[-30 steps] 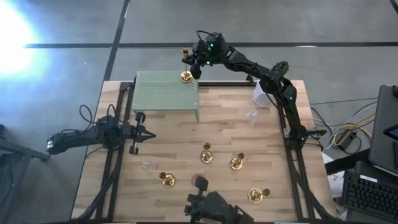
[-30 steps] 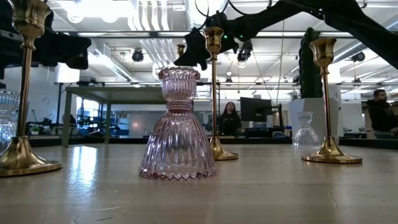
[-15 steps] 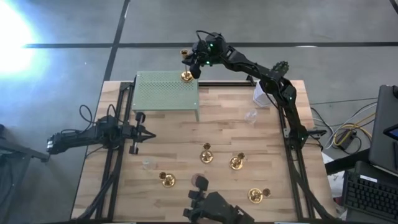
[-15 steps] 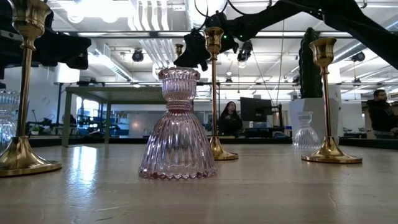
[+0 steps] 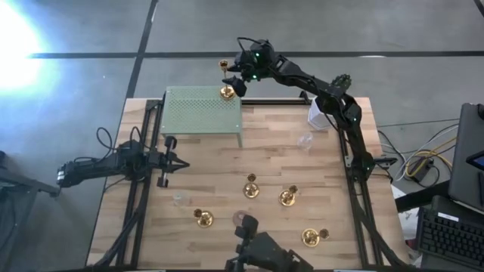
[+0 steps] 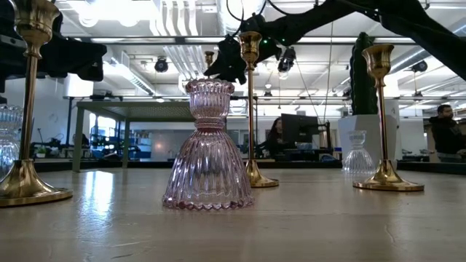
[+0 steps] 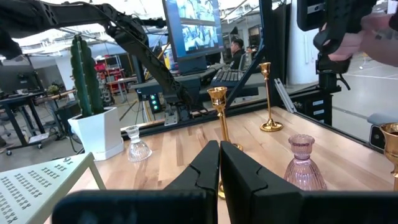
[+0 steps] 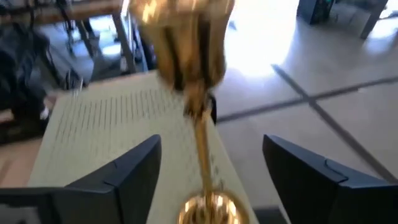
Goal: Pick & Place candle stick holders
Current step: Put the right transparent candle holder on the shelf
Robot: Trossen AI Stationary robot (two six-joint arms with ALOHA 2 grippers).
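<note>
Right gripper (image 8: pixel 208 177) stands wide, straddling a brass candle holder (image 8: pixel 198 93) on the green perforated stand (image 5: pixel 203 110), far left.

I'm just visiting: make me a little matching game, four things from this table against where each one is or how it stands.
Things:
1. tall gold holder
2. pink glass holder
3. cactus pot
4. left gripper

Places or states:
a. shut, waiting at the table's left side
b. on the green perforated stand, between the right gripper's open fingers
c. beside a clear glass holder
d. nearest the low camera

Pairs: 1-b, 2-d, 3-c, 4-a
</note>
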